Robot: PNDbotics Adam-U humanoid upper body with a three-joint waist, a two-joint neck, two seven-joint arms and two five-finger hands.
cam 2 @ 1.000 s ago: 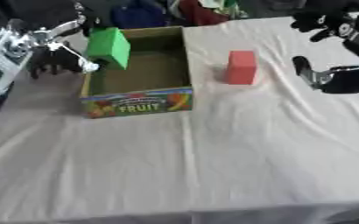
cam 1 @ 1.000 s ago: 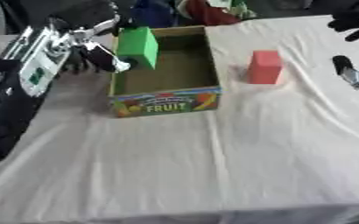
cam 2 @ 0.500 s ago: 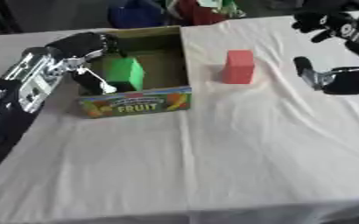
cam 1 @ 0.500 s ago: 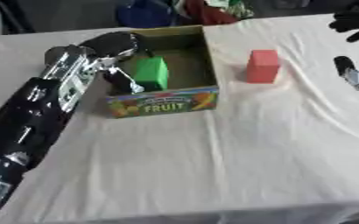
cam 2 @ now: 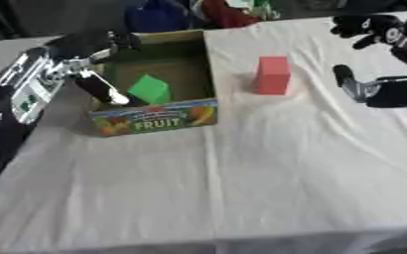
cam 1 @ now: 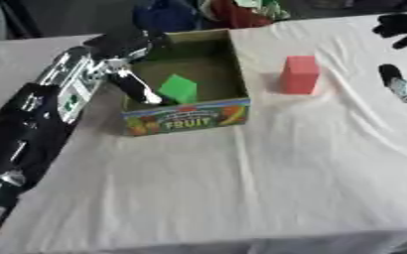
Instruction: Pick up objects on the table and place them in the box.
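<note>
Cardboard box [cam 1: 188, 117] is holding a tilted green block [cam 1: 178, 88] with the left hand [cam 1: 130, 79] beside it, fingers extended, while the red block [cam 2: 272, 74] is standing on the table [cam 1: 241, 188].

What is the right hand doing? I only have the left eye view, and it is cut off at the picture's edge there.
Observer: The right eye view shows much more of the right hand. It hangs over the cloth to the right of the red block and does not touch it.
Operator: Is it holding anything?
Observer: No. Its fingers are spread open, with nothing between them.
Operator: Is anything else lying over there?
Observer: Only bare white tablecloth shows around that hand. The red block is the only thing lying outside the box.
</note>
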